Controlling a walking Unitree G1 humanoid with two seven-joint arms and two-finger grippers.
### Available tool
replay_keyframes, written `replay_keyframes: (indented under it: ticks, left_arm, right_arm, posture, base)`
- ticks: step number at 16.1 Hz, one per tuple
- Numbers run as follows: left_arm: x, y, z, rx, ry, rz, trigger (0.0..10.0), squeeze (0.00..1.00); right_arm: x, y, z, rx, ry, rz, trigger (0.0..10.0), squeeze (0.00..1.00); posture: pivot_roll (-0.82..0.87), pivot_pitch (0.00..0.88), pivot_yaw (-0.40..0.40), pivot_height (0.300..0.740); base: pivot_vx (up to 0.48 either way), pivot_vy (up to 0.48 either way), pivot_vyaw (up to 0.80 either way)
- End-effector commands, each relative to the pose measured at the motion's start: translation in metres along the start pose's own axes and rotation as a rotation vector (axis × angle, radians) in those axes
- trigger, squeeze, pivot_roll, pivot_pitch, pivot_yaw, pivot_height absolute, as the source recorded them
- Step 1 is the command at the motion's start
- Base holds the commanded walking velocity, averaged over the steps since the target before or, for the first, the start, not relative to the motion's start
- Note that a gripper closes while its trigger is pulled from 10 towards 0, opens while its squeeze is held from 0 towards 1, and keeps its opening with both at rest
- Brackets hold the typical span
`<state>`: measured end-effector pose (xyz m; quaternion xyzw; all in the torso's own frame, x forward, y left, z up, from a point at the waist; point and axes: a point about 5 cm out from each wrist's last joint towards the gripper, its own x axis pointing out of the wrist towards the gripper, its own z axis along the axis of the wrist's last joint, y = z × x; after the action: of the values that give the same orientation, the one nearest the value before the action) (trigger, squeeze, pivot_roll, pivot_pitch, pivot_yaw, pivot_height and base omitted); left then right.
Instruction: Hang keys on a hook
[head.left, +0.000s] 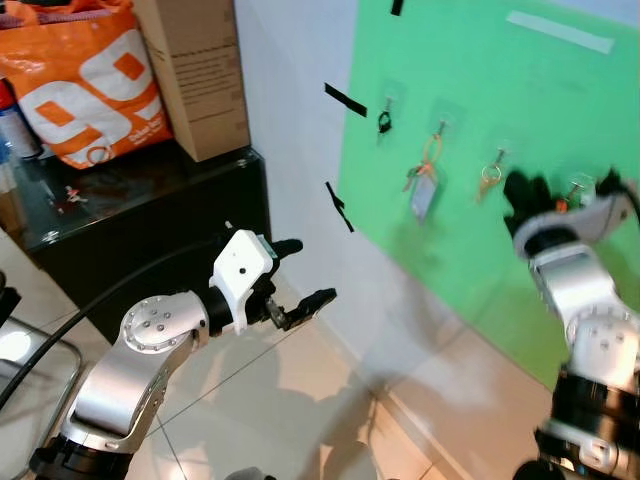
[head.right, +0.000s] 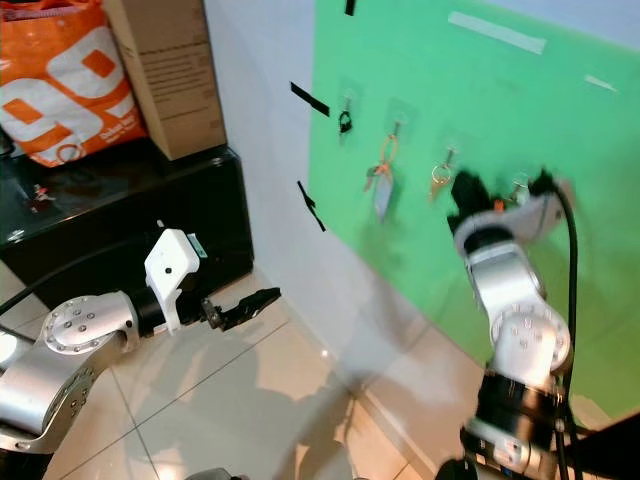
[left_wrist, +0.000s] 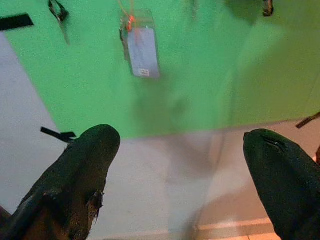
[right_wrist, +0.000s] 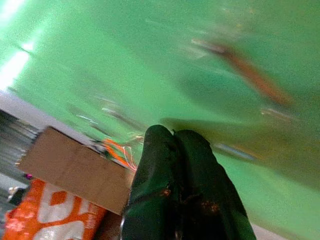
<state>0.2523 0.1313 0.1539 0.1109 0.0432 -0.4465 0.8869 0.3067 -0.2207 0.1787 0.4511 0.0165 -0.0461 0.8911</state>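
Note:
A green board (head.left: 480, 120) on the wall carries a row of small hooks. From them hang a black fob (head.left: 384, 120), an orange loop with a grey-blue tag (head.left: 424, 192), a key ring (head.left: 490, 176) and another ring of keys (head.left: 578, 186). My right gripper (head.left: 522, 192) is raised against the board between those two rings, its fingers (right_wrist: 172, 150) pressed shut; I cannot make out anything between them. My left gripper (head.left: 305, 272) is held low, off the board, open and empty, with its fingers (left_wrist: 80, 170) pointing at the wall below the tag (left_wrist: 142, 52).
A black cabinet (head.left: 150, 215) stands against the wall on the left, with an orange bag (head.left: 85, 80) and a cardboard box (head.left: 200, 70) on it. Black tape strips (head.left: 345, 100) mark the white wall. A metal chair frame (head.left: 30, 350) is at far left on the tiled floor (head.left: 300, 400).

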Motion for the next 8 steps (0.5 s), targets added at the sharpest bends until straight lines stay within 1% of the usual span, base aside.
replay_keyframes:
  ticks: [1, 3, 8]
  left_arm:
    - [-0.0008, -0.0004, 0.0033, 0.011, -0.005, -0.009, 10.0, 0.00]
    - [-0.0009, -0.0010, 0.0031, 0.013, -0.001, -0.010, 10.0, 0.00]
    - [-0.0005, -0.0029, 0.0027, 0.011, -0.002, -0.009, 10.0, 0.00]
  right_arm:
    - [-0.0003, -0.0027, 0.0035, -0.017, -0.015, -0.032, 10.0, 0.00]
    - [-0.0011, -0.0031, -0.0015, -0.018, 0.001, -0.035, 10.0, 0.00]
    - [-0.0032, -0.0009, -0.0046, -0.027, 0.020, -0.018, 10.0, 0.00]
  posture:
    - [-0.06, 0.000, -0.012, 0.740]
    - [-0.05, 0.000, -0.017, 0.740]
    - [-0.06, 0.000, -0.025, 0.740]
  base:
    - [0.000, 0.000, 0.00]
    - [0.000, 0.000, 0.00]
    - [0.000, 0.000, 0.00]
